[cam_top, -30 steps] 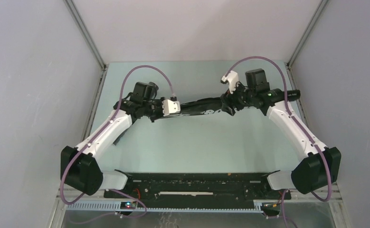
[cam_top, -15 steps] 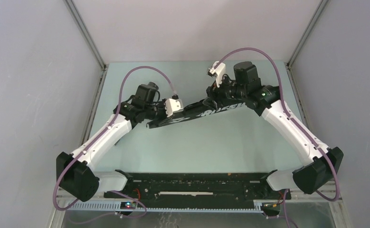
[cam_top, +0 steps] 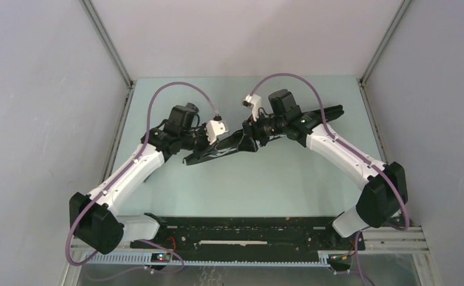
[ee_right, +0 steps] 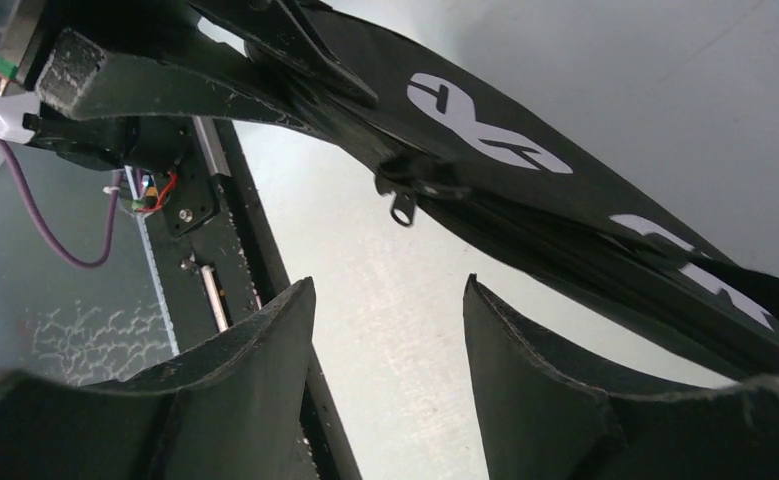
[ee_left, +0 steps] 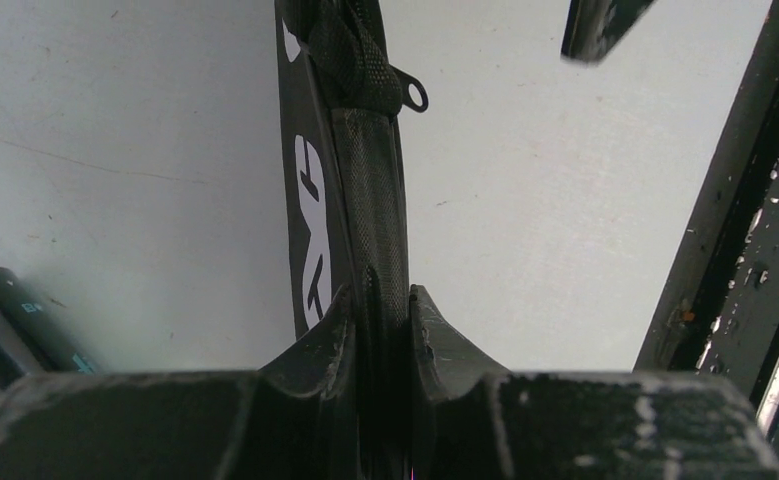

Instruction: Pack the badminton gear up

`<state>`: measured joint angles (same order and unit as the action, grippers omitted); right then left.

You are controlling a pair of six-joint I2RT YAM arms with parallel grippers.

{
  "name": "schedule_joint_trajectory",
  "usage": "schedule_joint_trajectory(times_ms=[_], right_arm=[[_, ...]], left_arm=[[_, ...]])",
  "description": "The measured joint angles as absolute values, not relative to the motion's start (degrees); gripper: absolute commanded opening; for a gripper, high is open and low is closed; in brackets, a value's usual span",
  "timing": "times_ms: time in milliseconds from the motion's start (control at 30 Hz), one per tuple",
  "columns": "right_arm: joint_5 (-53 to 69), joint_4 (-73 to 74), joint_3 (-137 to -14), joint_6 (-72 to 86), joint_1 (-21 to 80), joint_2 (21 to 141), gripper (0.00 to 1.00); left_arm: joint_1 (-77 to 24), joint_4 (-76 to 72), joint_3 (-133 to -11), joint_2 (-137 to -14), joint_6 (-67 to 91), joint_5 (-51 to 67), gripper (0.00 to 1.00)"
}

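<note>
The bag [cam_top: 330, 112] is stretching slantwise across the middle of the table [cam_top: 247, 190], running from the far right toward the near left, with both of my wrists hanging over its left half. In my left wrist view it is standing on edge, its zipped seam facing up at me and its white lettering [ee_left: 310, 230] showing on the side panel. I am pinching that seam with my left gripper [ee_left: 385, 300]: the two fingers are pressing in tight on the black fabric, with only the thickness of the seam between them. Farther along the same seam the zip pull [ee_right: 402, 207] is dangling, its small metal ring hanging free. My right gripper [ee_right: 387, 285] is hovering just short of that pull with its jaws spread wide, gripping nothing. Only bare table is showing between the fingertips, and the pull is sitting a little beyond them, touching neither one. From that side the lettering is showing again, large and close. A dark cylinder [ee_left: 10, 320] with teal print is lying on the table just left of the bag; I cannot tell what it is. The black rail [cam_top: 247, 229] is running along the near edge of the table.
</note>
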<state>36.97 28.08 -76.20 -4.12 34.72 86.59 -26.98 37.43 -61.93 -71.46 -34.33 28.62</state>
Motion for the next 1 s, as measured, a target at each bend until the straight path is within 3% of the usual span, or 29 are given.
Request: schedule_joint_trajectory(times_ms=[1000], right_arm=[[32.4,22.4,-75.3,12.4,36.7,90.1,0.46]], left_arm=[[-27.8,36.0,-61.9,-71.3,-31.0,30.7,0.0]])
